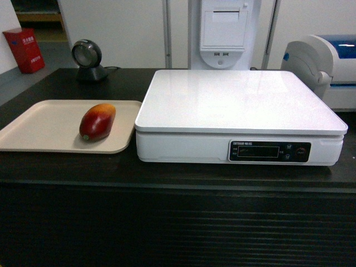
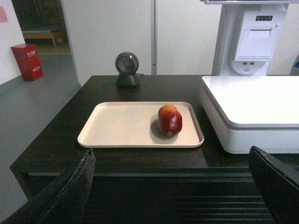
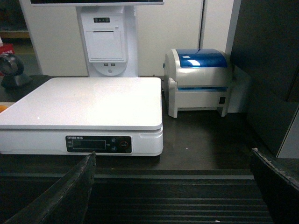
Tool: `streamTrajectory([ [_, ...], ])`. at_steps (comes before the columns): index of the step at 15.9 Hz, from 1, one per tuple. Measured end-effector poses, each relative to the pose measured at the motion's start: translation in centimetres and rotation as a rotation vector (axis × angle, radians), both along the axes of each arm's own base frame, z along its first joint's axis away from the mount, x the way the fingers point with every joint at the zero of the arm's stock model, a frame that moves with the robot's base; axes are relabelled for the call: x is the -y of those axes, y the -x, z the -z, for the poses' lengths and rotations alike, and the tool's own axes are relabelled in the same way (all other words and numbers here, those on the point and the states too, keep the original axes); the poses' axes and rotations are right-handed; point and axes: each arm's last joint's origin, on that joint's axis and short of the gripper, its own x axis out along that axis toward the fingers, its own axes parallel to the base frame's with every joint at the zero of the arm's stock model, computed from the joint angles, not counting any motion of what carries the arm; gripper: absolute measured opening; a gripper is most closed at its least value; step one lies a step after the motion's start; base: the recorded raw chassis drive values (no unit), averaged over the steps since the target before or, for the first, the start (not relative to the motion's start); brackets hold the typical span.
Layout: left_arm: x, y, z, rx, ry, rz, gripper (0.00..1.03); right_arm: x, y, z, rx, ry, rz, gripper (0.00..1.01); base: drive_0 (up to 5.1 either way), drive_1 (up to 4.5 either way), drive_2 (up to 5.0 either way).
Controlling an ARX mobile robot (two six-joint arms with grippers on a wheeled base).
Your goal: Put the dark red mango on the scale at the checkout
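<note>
One mango (image 1: pixel 97 122) lies near the tray's (image 1: pixel 33 133) right edge — firm, glossy, likely slippery; grip its middle crosswise. Both grippers (image 2: pixel 173 186) (image 3: pixel 173 186) gape empty.

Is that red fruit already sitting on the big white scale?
No, the dark red mango lies on the beige tray left of the scale, whose platform is bare.
</note>
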Motion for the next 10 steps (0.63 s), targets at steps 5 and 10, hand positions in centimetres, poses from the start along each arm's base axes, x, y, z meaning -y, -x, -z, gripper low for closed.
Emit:
streamTrajectory([
  [5, 0.0, 0.0, 0.0, 0.0, 0.0, 0.0, 0.98, 0.0, 0.0, 0.0, 0.0, 0.0, 0.0, 0.98, 0.0, 0.0, 0.0],
  [10, 0.1, -0.08, 0.09, -0.034, -0.015, -0.087, 0.98, 0.0, 0.0, 0.0, 0.0, 0.0, 0.0, 0.98, 0.0, 0.0, 0.0],
])
